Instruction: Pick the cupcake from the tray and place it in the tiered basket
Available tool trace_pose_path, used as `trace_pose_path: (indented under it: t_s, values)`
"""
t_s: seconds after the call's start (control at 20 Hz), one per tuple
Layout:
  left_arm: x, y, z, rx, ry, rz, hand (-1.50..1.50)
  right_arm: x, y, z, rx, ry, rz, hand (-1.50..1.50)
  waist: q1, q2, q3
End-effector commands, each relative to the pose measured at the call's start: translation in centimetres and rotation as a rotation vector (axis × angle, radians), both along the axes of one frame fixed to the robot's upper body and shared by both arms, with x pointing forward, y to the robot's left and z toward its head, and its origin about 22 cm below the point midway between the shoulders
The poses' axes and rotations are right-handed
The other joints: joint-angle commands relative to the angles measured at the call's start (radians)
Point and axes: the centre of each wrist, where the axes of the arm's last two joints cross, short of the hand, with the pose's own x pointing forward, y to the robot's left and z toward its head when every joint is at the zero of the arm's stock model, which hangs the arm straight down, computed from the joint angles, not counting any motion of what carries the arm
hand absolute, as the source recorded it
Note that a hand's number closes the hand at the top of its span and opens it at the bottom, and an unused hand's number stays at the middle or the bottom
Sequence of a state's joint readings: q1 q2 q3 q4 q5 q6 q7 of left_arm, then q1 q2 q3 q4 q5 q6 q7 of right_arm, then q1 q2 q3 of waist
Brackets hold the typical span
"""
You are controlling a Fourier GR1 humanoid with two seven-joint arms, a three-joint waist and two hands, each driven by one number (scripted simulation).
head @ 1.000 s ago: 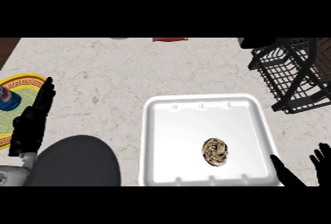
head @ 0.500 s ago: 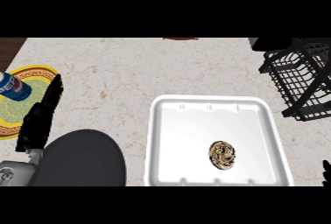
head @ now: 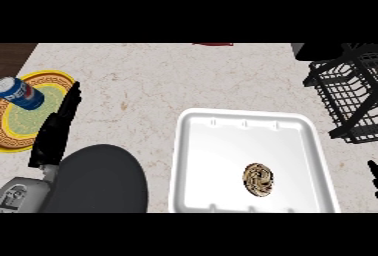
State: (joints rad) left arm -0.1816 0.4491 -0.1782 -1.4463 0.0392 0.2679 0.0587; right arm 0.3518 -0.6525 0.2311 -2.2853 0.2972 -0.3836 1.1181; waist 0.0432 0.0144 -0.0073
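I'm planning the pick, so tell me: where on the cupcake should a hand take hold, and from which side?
Probably round its sides, coming down from above with the right hand. The cupcake looks round and sits alone in the near half of the tray, with bare floor all around it. That hand is the closer one, and the tiered basket stands on the same side.

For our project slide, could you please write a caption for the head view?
Cupcake on the tray, basket at right, open left hand by a plate holding a can.
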Motion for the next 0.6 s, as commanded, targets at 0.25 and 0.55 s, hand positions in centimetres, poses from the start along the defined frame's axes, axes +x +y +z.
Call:
trace_pose_path:
  t_s: [0.25,0.55]
  values:
    - [0.2,-0.4,-0.7,0.009,-0.005,0.015,0.0,3.4,2.5,0.4,0.016,0.262,-0.04,-1.5,-0.008,-0.006,0.002]
    - [-0.8,1.8,-1.0,0.002,0.018,0.022,0.0,4.6,4.0,-1.9,0.02,0.329,-0.022,-1.5,-0.018,-0.01,0.003]
